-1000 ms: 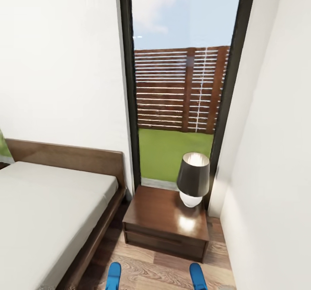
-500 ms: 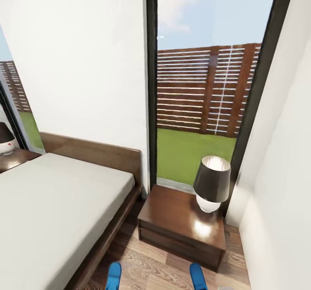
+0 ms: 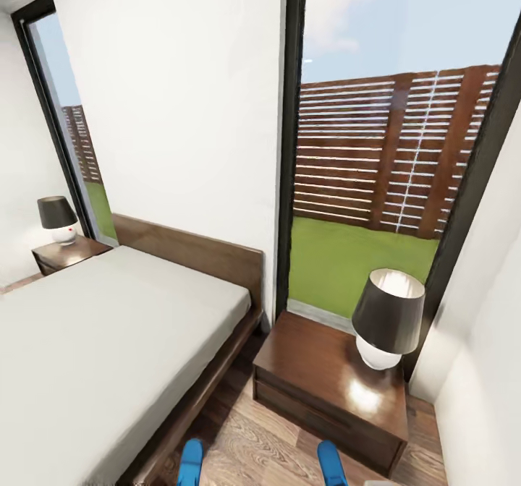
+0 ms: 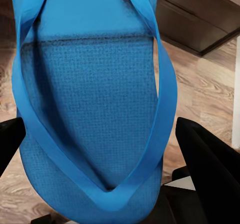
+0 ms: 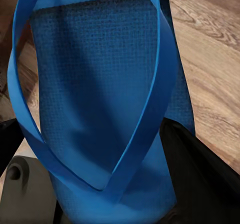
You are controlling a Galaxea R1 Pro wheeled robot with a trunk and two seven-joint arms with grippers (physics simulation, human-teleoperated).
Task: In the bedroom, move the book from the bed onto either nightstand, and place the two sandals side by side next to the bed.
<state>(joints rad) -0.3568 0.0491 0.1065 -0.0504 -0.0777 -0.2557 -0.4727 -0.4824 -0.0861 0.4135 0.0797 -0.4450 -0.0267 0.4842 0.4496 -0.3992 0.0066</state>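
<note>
Two bright blue sandals poke up at the bottom of the head view, one on the left (image 3: 191, 463) and one on the right (image 3: 331, 463). In the left wrist view my left gripper (image 4: 100, 156) is shut on a sandal (image 4: 95, 84), black fingers (image 4: 210, 159) at both its sides. My right gripper (image 5: 105, 161) is likewise shut on the other sandal (image 5: 100, 74). The bed (image 3: 94, 327), with its pale mattress and dark frame, lies left of them. A nightstand (image 3: 318, 370) stands ahead to the right, a second nightstand (image 3: 65, 253) beyond the bed. The book is out of view.
A dark-shaded lamp (image 3: 387, 316) takes the right half of the near nightstand's top; another lamp (image 3: 56, 218) stands on the far one. A strip of wood floor (image 3: 253, 435) runs between bed and nightstand. A white wall (image 3: 485, 341) is close on the right.
The head camera has turned left, so bed, nightstand and window slid right in the picture and the far nightstand, lamp and second window came into view. The sandals stay held.
</note>
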